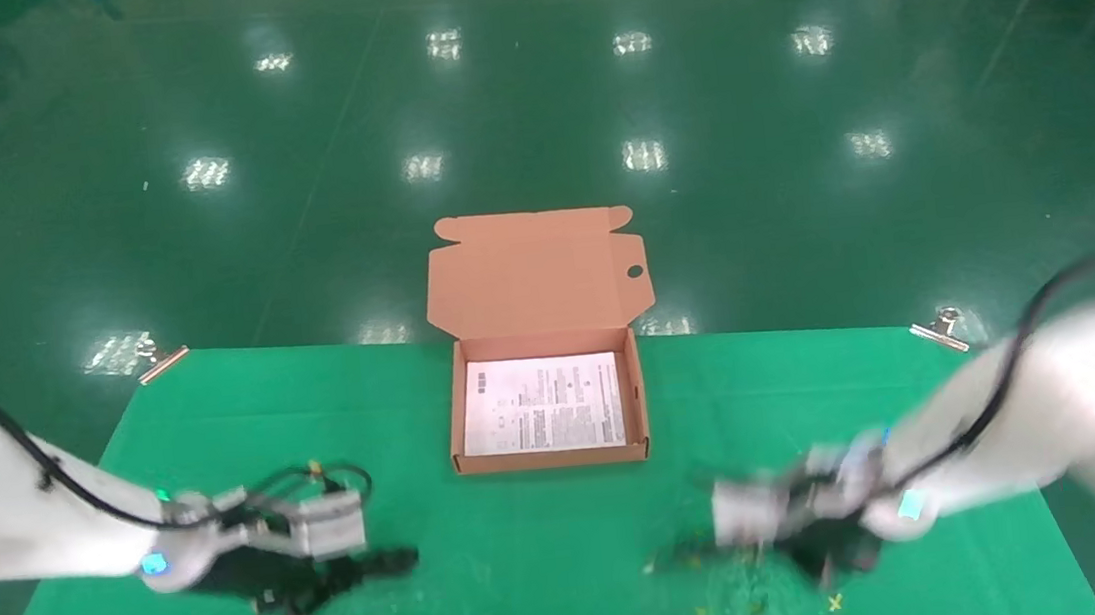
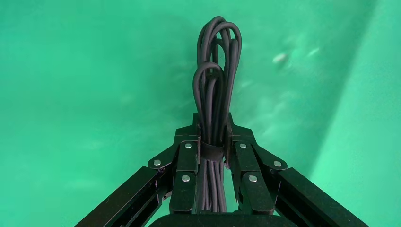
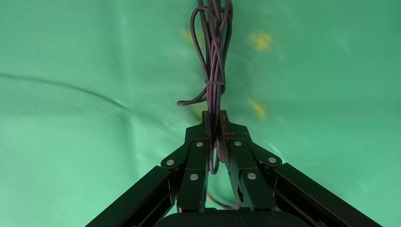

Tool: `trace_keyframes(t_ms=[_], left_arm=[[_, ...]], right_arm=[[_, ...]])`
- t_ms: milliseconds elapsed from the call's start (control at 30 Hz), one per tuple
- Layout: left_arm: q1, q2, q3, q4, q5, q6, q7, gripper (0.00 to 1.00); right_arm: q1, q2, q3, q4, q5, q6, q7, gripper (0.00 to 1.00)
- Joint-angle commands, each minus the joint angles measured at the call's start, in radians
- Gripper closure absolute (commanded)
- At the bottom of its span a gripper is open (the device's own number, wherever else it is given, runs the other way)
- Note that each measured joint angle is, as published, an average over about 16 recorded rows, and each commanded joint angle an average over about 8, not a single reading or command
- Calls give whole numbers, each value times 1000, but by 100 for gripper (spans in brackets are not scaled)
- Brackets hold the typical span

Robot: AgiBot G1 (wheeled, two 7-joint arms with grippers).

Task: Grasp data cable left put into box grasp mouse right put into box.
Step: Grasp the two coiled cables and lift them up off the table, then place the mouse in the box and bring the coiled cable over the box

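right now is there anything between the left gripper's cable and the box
Nothing visible. The left gripper is shut on the data cable near the table's front left; only bare green cloth lies between it and the open box, whose lid is folded back.

White rounded arms, black cables, teal lights; black linkage fingers [image 2: 187, 170], silver screws

Matt brown cardboard box [image 1: 537, 278], white paper floor; smooth rubbery data cable [image 2: 215, 94]; green cloth table [image 1: 535, 590].
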Motion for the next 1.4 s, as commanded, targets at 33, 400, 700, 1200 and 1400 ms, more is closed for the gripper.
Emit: trace_keyframes(t_ms=[33,400,700,1200,1400], left_arm=[[-9,-10,-3,-10,-2,3,7,100],[-20,-86,-21,-323,67,-134,-92,100],[-4,-73,-33,-562,202,-287,-242,100],[5,-78,-69,-707,306,-393,-339,100],[22,-103,-63,-693,342,-382,-346,100]], right_arm=[[23,14,7,10,-5,1,12,100],[216,86,81,246,-144,85,130,100],[306,-106,124,55,-122,295,15,100],[393,-280,134,-218,71,444,-295,100],[363,-276,105,-200,99,452,-294,100]])
